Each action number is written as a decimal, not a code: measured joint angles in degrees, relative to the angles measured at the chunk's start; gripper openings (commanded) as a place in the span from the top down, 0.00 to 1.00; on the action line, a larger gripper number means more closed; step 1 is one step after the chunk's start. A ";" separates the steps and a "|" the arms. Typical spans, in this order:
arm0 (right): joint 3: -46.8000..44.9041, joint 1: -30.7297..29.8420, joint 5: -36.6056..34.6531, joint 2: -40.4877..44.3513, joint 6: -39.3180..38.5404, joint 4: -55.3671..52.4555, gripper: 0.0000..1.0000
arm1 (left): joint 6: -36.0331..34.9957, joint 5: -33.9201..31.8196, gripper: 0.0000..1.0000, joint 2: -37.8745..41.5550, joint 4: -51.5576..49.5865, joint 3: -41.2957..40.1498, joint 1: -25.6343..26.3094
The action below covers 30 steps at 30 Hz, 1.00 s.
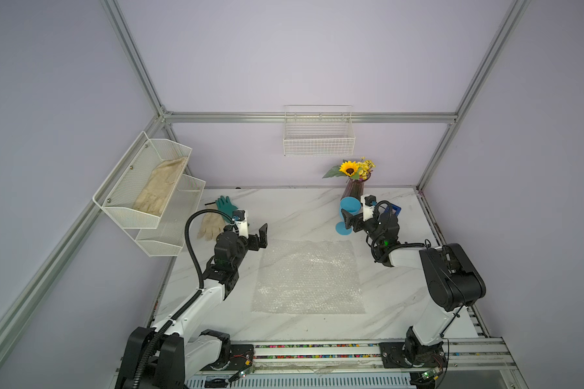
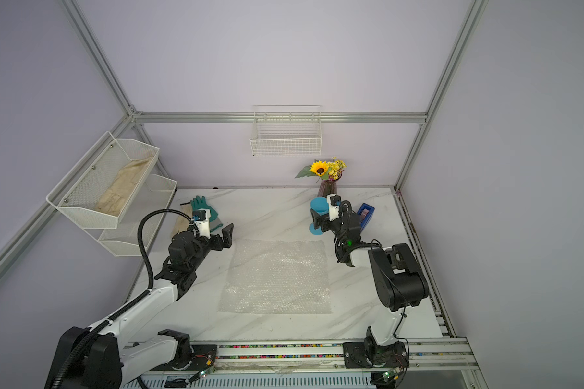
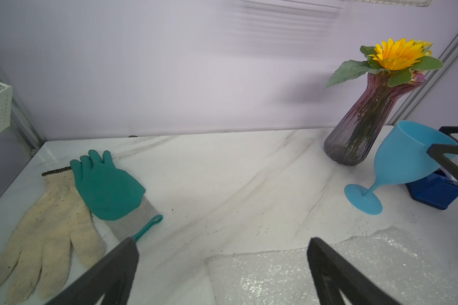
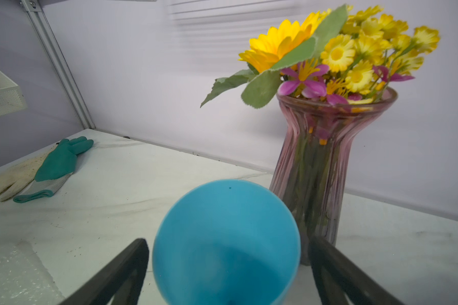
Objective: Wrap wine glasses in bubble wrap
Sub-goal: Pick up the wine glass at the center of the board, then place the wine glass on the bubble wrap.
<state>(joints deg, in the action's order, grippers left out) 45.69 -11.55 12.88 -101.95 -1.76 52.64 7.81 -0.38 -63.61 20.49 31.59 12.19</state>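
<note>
The goblet (image 1: 349,204) stands far right on the desk (image 1: 290,212), just in front of the purple vase (image 1: 352,189). Its bowl sits between the jaws of the right gripper (image 4: 226,244), which are apart (slim gaps show on either side in the right wrist view). The bubble wrap (image 1: 307,276) lies flat mid-desk. The left gripper (image 1: 263,236) hovers at its far left corner, jaws wide apart and empty.

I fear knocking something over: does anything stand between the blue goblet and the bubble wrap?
Nothing visible does. Only bare marble table lies between the goblet and the nearest edge of the bubble wrap. The purple vase stands behind the goblet, away from the wrap. The open fingers of the right gripper straddle its bowl.
</note>
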 measured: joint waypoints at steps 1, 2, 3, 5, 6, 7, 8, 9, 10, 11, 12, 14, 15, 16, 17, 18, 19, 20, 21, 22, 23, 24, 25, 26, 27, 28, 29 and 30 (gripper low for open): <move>0.74 0.00 -0.04 -0.61 0.02 -0.13 0.03 | -0.04 0.02 0.00 0.26 0.00 0.00 0.00; 1.49 0.00 -0.11 -1.22 0.07 -0.39 0.03 | -0.09 0.02 0.00 0.46 0.00 0.00 0.00; 2.03 0.00 -0.11 -1.68 0.09 -0.70 0.03 | -0.09 0.02 0.00 0.63 0.00 0.00 0.00; 3.06 0.00 -0.15 -2.38 0.17 -1.73 0.03 | -0.11 0.02 0.00 0.72 0.00 0.00 0.00; 3.34 0.00 -0.13 -2.54 0.17 -2.05 0.03 | -0.11 0.00 0.00 0.72 0.00 0.00 0.00; 3.67 0.00 -0.13 -2.60 0.20 -2.47 0.03 | -0.13 0.00 0.00 0.72 0.00 0.00 0.00; 3.87 0.00 -0.13 -2.62 0.24 -2.86 0.03 | -0.11 0.00 0.00 0.72 0.00 0.00 0.00; 4.00 0.00 -0.13 -2.62 0.28 -3.10 0.05 | -0.11 0.00 0.00 0.74 0.00 0.00 0.00; 4.09 0.00 -0.11 -2.62 0.44 -3.34 0.06 | -0.11 0.00 0.00 0.74 0.00 0.00 0.00; 4.26 -0.02 -0.11 -2.64 0.52 -3.63 0.07 | -0.13 0.00 0.00 0.74 -0.02 0.00 0.00; 4.46 0.00 -0.11 -2.69 0.68 -3.89 0.09 | -0.13 0.00 0.00 0.74 0.00 0.00 0.00; 4.90 0.00 0.11 -2.73 1.16 -4.44 0.14 | -0.11 0.00 0.00 0.74 -0.04 0.00 0.00; 5.14 0.00 0.33 -2.73 1.44 -4.83 0.16 | -0.11 0.00 0.00 0.74 -0.07 0.00 0.00; 5.57 -0.02 0.68 -2.73 1.77 -5.42 0.17 | -0.11 0.00 0.00 0.79 -0.13 0.00 0.00; 5.95 0.00 1.09 -2.73 2.01 -6.10 0.19 | -0.11 0.00 0.00 0.85 -0.31 0.00 0.00; 6.71 0.00 1.64 -2.73 2.71 -7.26 0.20 | -0.13 0.00 0.00 1.03 -0.63 0.00 0.00; 7.58 0.00 2.25 -2.73 3.32 -8.57 0.22 | -0.11 -0.04 0.00 1.31 -1.09 0.00 0.00; 8.50 -0.02 3.08 -2.69 4.17 -9.99 0.23 | -0.11 -0.11 0.00 1.62 -1.60 0.00 0.00; 9.51 0.00 4.07 -2.51 4.98 -11.63 0.24 | -0.11 -0.26 0.00 2.01 -2.19 0.00 0.00; 10.49 0.00 5.16 -2.23 5.95 -13.35 0.25 | -0.11 -0.39 0.00 2.45 -2.73 0.02 0.00; 11.32 -0.04 6.36 -1.88 6.95 -14.78 0.26 | -0.09 -0.50 0.00 2.82 -3.23 0.04 0.00; 12.48 -0.09 7.89 -1.31 8.22 -16.87 0.26 | -0.02 -0.70 0.00 3.28 -4.07 0.20 0.00; 13.68 -0.22 9.57 -0.66 9.38 -19.02 0.26 | 0.09 -1.03 0.00 3.67 -5.35 0.61 0.00; 14.91 -0.37 11.08 -0.02 10.49 -21.14 0.26 | 0.46 -1.62 0.00 4.00 -6.73 1.25 0.02; 16.28 -0.61 12.76 0.74 11.76 -23.28 0.26 | 1.01 -2.47 0.00 4.31 -8.57 2.27 0.02; 17.99 -1.03 14.64 1.51 13.07 -25.75 0.26 | 2.05 -3.37 0.00 4.50 -10.80 3.65 0.02; 19.58 -1.55 16.28 2.05 14.19 -28.02 0.26 | 3.13 -4.17 0.00 4.55 -12.96 5.11 0.02; 21.31 -2.32 17.77 2.51 15.54 -30.23 0.26 | 4.48 -5.20 0.00 4.52 -15.80 7.15 0.02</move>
<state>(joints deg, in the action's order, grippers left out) 67.00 -13.87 30.65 -99.44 13.78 22.41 12.29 -5.58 -59.09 4.69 38.74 12.21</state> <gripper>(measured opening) 0.745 0.999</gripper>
